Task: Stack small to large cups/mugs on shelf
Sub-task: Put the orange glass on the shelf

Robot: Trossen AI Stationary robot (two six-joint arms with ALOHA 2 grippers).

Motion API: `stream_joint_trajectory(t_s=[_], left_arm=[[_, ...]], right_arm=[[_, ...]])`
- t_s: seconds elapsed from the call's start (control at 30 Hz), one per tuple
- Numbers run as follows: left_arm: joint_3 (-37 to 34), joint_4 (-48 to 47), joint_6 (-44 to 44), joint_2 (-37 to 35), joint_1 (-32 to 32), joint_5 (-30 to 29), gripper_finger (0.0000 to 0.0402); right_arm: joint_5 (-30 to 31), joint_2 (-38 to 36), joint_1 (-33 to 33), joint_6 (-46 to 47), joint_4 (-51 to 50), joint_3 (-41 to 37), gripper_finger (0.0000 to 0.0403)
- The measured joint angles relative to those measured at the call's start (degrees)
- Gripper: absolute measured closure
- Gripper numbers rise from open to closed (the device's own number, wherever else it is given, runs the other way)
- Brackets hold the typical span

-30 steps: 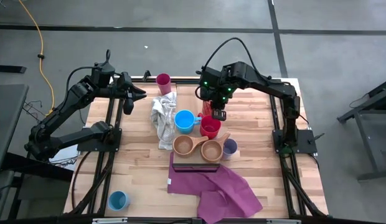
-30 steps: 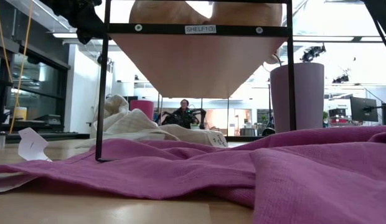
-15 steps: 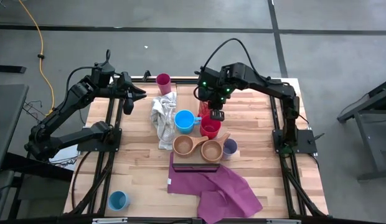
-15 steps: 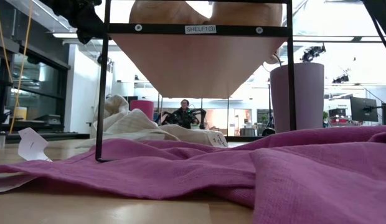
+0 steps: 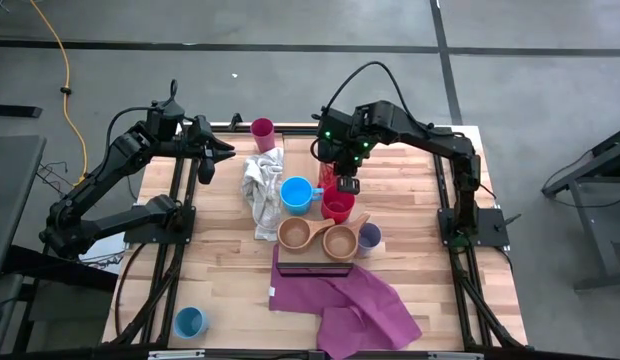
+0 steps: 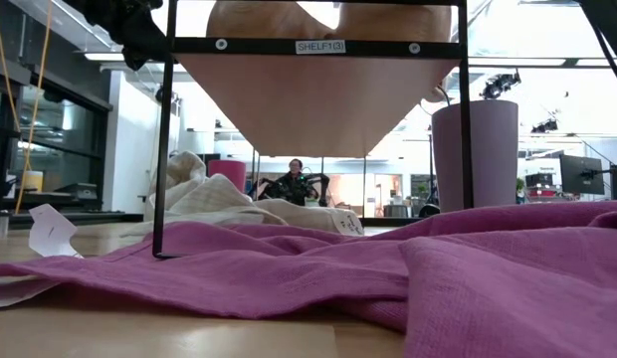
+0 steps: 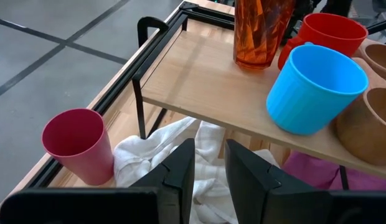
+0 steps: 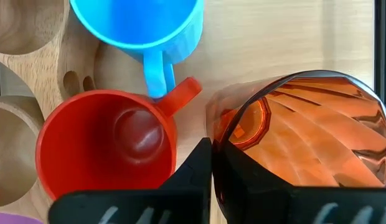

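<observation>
The step in hand looks like setting the orange tumbler (image 8: 305, 137) into the row on the shelf (image 7: 199, 74). The right pincer (image 5: 348, 182) is over the shelf's far end with its fingers shut tight on the tumbler's rim, one inside and one outside the wall, and the tumbler appears to stand upright on the plank just beside the red mug (image 8: 106, 143). The next move, as I judge it, calls for opening the fingers and lifting straight up so the thin rim is not dragged and the tumbler does not tip against the red mug's handle. The tumbler is translucent orange-red with faceted sides, tall and narrow, so it will topple easily. On the shelf near it stand a blue mug (image 7: 314, 87) and two wooden cups (image 5: 295, 234) with handles; a lavender tumbler (image 5: 369, 237) stands on the bench beside the shelf. Off the shelf, a magenta tumbler (image 7: 78, 143) stands on the bench at the far edge by a white cloth (image 7: 180, 146), and a second blue mug (image 5: 190, 322) sits well apart at the near left corner; both remain to be placed. The left pincer (image 7: 208, 165) hangs at the far left of the bench, partly open and empty, facing the magenta tumbler.
</observation>
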Motion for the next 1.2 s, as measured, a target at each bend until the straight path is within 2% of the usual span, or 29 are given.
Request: stream_joint_trajectory(t_s=[0.23,0.53,0.9,1.2], left_arm=[[0.00,0.00,0.00,0.00,0.00,0.00,0.0325],[0.00,0.00,0.00,0.00,0.00,0.00,0.0325],[0.00,0.09,0.39,0.00,0.00,-0.02,0.0325],[0.00,0.72,0.60,0.02,0.00,-0.02,0.0325]], right_arm=[[0.00,0.00,0.00,-0.57,0.03,-0.04,0.0400],[0.00,0.00,0.00,-0.63,0.14,-0.04,0.0358],[0.23,0.00,0.01,-0.52,0.10,-0.04,0.0356],[-2.81,0.00,0.00,-0.41,0.27,-0.04,0.0356]])
